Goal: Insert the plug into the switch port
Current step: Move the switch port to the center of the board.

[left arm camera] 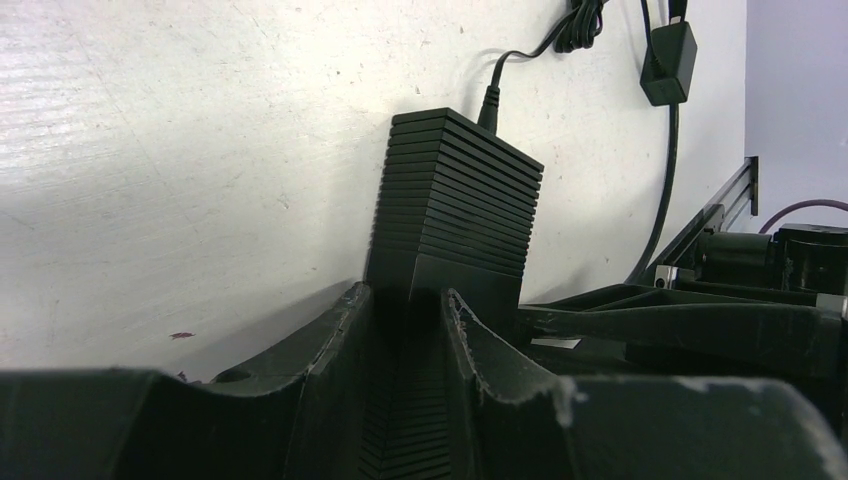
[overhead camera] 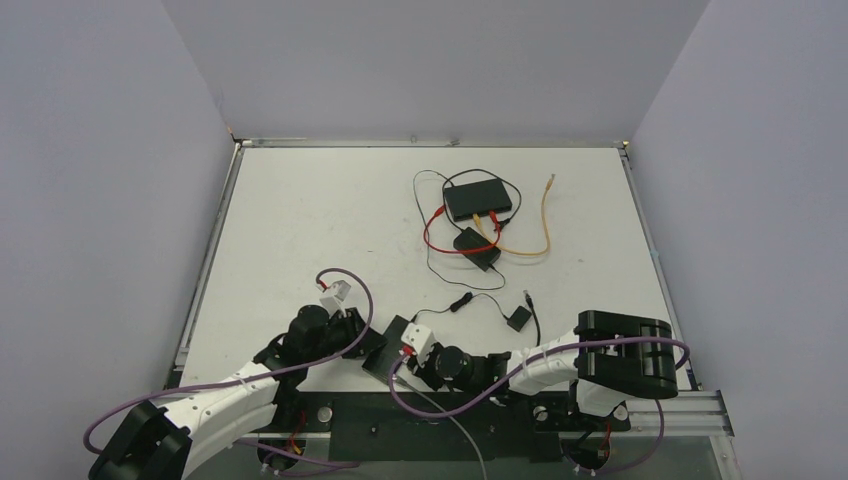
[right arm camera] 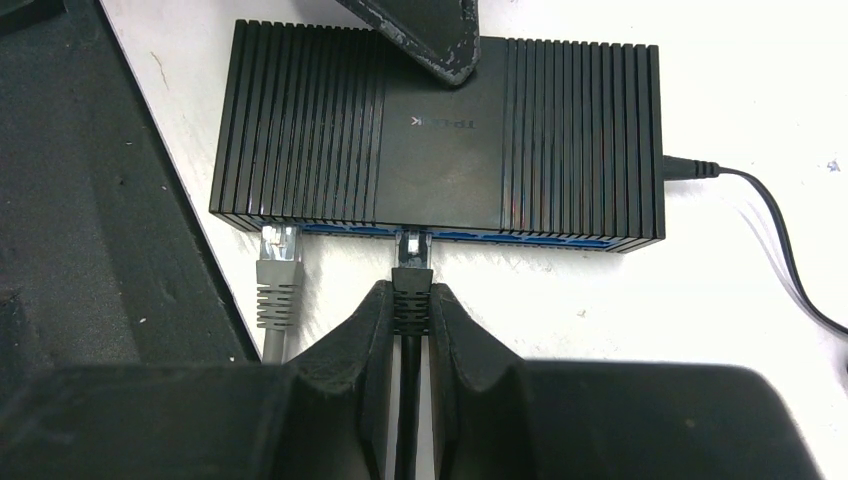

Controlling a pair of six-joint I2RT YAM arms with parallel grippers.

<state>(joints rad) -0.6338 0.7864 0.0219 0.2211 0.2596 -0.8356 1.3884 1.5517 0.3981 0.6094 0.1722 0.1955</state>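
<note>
The switch [right arm camera: 440, 130] lies flat on the surface [right arm camera: 620, 320], its long axis crosswise in the right wrist view and its port row facing the right hand [right arm camera: 410, 305]. That hand is closed narrowly on the black plug [right arm camera: 411, 275]. The plug's long axis is square to the port face, its tip at a middle port [right arm camera: 411, 240]. The left hand [left arm camera: 408, 310] is clamped on the switch. A grey plug [right arm camera: 279, 275] sits in the end port.
</note>
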